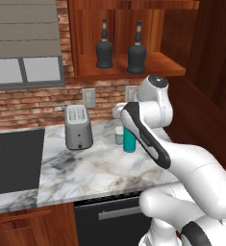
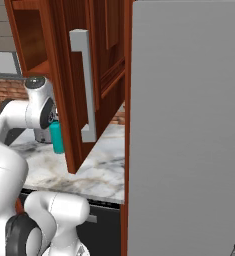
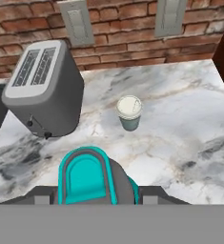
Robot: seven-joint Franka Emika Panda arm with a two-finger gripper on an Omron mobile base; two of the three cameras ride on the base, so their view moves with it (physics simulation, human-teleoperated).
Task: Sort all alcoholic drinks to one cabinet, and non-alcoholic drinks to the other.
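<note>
tool: part-open, clamped round teal bottle | bottle upright, above marble counter | cup near

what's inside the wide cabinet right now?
Two black bottles stand upright on the wide cabinet's shelf, side by side, apart. Nothing else visible there; the space above is cut off by the frame.

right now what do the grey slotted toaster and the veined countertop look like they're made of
Grey slotted toaster: looks like brushed or matte metal, an even grey with soft sheen, though painted plastic is possible. Veined countertop: looks like polished marble, white with grey and tan veins.
</note>
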